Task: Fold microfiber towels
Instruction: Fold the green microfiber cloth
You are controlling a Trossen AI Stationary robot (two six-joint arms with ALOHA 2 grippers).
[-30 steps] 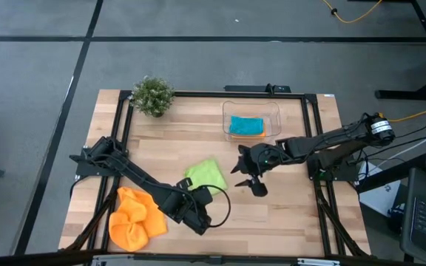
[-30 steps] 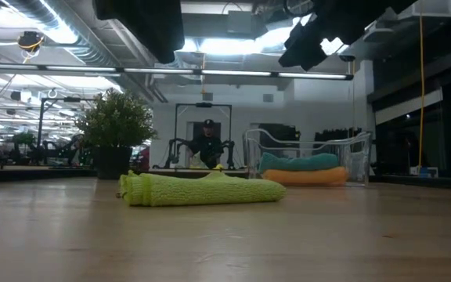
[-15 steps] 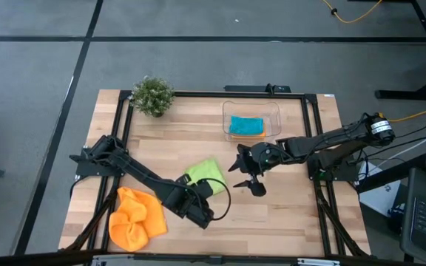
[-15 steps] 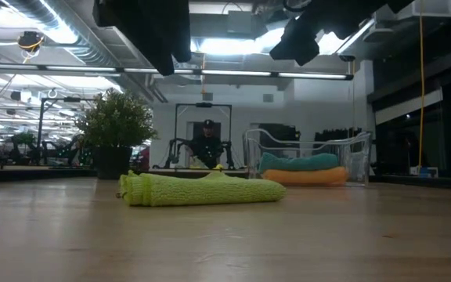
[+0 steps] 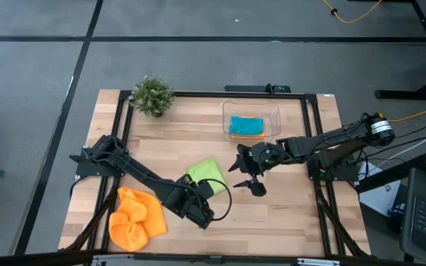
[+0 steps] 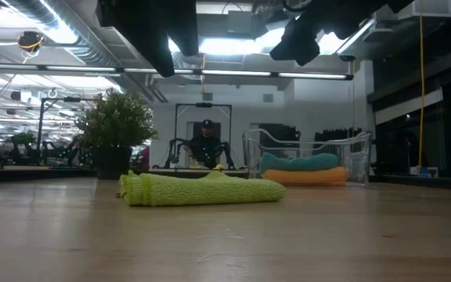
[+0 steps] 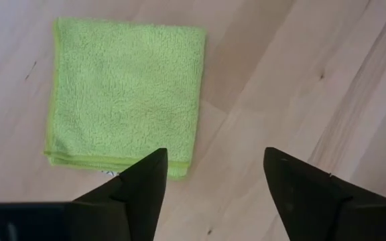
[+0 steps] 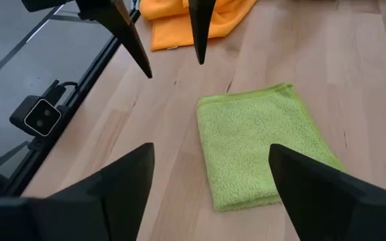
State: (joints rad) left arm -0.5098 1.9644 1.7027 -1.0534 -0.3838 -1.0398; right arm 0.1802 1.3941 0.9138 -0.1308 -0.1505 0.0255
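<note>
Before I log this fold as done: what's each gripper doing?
Left gripper: open, holding nothing, above the green towel.
Right gripper: open, empty.

A robotics lab or industrial workshop: a wooden table [image 5: 272, 207] in a black metal frame stands on grey taped concrete floor [image 5: 198, 59]; exposed ceiling ducts [image 6: 61, 23] and strip lights [image 6: 233, 74] run overhead; far behind, more robot arms [image 6: 202, 145] wait on a rig.
</note>
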